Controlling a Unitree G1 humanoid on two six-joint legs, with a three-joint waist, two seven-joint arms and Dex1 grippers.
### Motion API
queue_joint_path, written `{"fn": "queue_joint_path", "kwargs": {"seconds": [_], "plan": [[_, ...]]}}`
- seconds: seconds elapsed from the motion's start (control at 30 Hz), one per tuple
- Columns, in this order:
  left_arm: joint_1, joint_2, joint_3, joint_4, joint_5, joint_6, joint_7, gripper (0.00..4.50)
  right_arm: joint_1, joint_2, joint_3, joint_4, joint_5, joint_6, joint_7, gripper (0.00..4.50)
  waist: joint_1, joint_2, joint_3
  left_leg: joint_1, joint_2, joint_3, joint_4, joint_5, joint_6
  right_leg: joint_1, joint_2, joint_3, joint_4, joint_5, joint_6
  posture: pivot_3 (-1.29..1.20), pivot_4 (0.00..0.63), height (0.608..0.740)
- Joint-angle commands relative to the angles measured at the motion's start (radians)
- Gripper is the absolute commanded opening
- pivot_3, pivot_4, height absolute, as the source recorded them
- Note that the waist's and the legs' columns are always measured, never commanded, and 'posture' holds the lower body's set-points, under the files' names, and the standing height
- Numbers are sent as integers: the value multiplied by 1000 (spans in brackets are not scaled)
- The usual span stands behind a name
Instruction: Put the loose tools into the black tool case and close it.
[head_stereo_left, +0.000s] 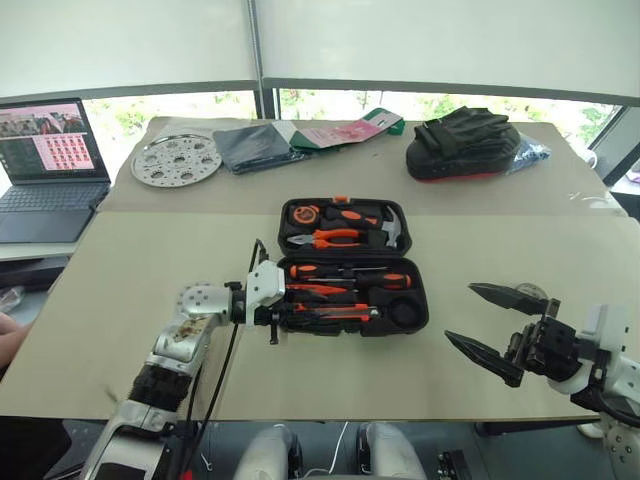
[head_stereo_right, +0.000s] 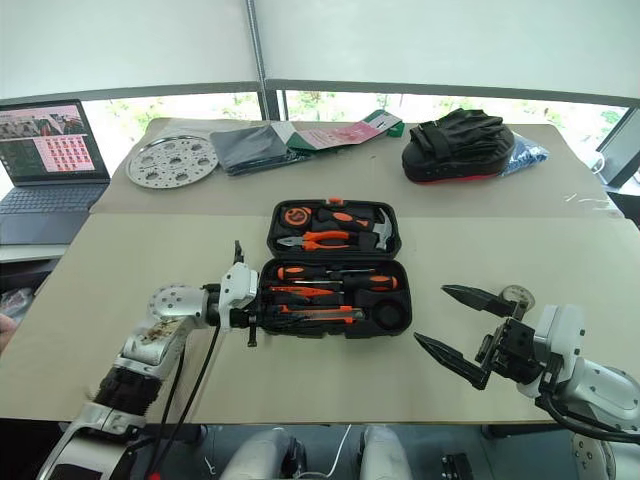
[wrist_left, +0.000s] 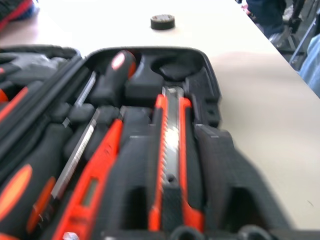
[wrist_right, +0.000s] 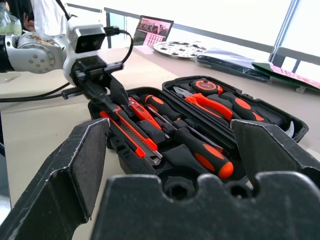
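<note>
all tools (head_stereo_left: 335, 290) but the black tape roll lie slotted in the open black tool case (head_stereo_left: 418, 296); placing the roll and closing remain, left gripper (head_stereo_left: 272, 322) open around the utility knife, right gripper (head_stereo_left: 487, 324) spread wide, empty.

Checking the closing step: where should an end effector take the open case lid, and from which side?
Grip the lid at its free far rim, reaching from beyond the hinge. It lies flat, hinged to the tool-filled base, so only that edge can likely swing it over. The right end effector stands open nearby.

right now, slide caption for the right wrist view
Open right gripper faces the open black tool case, left gripper at the utility knife.
</note>
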Motion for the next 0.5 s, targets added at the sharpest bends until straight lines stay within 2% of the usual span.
{"fn": "queue_joint_path", "kwargs": {"seconds": [0.03, 0.37, 0.5], "plan": [[-46, -10, -37, 37, 55, -21, 25, 16, -1, 6, -7, -26, 17, 0, 1, 4500, -1, 0, 0, 0, 0, 0, 0, 0, 0, 0, 0, 0, 0, 0, 0, 0, 150, 740], [-85, -1, -154, 107, 208, 34, 67, 16, -12, 8, 8, -36, 14, 2, -12, 4500, -2, 0, 0, 0, 0, 0, 0, -2, 4, 0, 2, 0, 0, 0, 0, 0, 150, 740], [-89, -6, -171, 90, 216, 174, 101, 16, -12, 8, 11, -41, 13, 5, -18, 4500, 3, 0, 0, 1, 0, 0, 0, -3, 5, 2, 1, 0, 0, 0, 1, 0, 150, 740]]}}
